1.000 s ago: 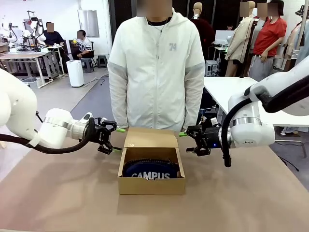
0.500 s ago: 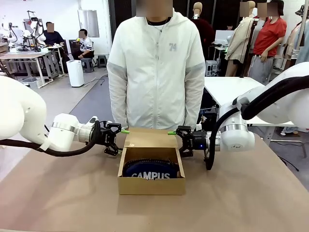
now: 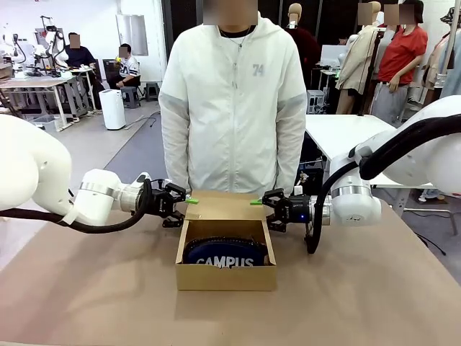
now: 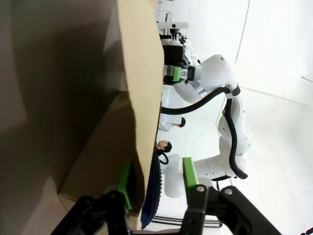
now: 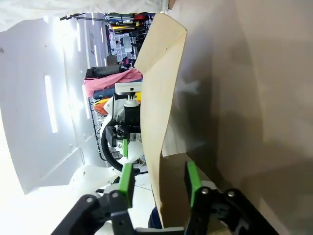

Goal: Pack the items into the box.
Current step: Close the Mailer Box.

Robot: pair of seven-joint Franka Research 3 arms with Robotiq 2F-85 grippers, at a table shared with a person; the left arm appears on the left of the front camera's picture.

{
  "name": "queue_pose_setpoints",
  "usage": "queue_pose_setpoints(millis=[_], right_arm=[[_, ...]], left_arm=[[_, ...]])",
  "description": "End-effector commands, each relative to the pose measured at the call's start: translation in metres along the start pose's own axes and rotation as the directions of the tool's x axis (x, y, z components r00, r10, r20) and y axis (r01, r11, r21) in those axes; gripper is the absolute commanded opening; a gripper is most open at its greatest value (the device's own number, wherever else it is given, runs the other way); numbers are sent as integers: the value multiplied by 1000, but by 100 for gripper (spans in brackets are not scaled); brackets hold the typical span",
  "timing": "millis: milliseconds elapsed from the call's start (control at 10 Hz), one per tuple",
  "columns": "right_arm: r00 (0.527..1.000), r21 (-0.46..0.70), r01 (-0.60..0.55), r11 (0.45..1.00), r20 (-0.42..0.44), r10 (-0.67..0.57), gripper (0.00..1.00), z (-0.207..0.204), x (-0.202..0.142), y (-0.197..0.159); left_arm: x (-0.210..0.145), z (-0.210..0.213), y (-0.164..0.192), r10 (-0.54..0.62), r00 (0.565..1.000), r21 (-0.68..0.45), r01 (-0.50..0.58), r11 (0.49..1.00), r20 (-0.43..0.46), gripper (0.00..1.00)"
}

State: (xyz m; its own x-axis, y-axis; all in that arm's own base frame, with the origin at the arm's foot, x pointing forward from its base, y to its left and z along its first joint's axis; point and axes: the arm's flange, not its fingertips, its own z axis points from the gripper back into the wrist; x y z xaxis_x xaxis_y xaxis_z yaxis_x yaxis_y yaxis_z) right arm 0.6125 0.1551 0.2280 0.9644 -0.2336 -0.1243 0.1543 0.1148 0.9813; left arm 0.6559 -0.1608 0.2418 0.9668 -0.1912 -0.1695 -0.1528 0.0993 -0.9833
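A brown table (image 3: 86,303) stretches toward a person in a white jacket (image 3: 232,108) standing at twelve o'clock. From nine o'clock the left gripper (image 3: 189,201) reaches in level with the tabletop. Its green pads straddle the left edge of the cardboard flap lid (image 3: 225,205), one pad on each side; whether they press the card yet I cannot tell. At the centre sits the box (image 3: 226,277), open, its lid standing up at the back. Inside lies the navy pencil case (image 3: 225,254), its white CAMPUS lettering facing six o'clock. The stapler cannot be made out. From three o'clock the right gripper (image 3: 255,202) mirrors the left one, its fingers either side of the lid's right edge, contact equally unclear. Taking the lid at both edges probably serves to fold it down evenly over the packed case.
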Motion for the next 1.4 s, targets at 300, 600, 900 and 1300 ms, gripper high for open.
queue_pose_setpoints(millis=[300,600,900,1300], right_arm=[[999,-1,-37,999,-23,37,13,2,-3,6],[987,38,-149,988,-59,151,13,7,-14,22],[949,104,-283,953,-116,294,13,16,-25,37],[917,118,-376,919,-95,387,13,21,-27,41]], left_arm=[[6,-5,-1,-21,999,25,22,999,-40,2],[1,-6,-16,-112,993,34,113,993,-25,2],[-18,-12,-42,-294,953,0,295,955,-73,2],[-47,-18,-42,-399,898,11,408,913,-186,2]])
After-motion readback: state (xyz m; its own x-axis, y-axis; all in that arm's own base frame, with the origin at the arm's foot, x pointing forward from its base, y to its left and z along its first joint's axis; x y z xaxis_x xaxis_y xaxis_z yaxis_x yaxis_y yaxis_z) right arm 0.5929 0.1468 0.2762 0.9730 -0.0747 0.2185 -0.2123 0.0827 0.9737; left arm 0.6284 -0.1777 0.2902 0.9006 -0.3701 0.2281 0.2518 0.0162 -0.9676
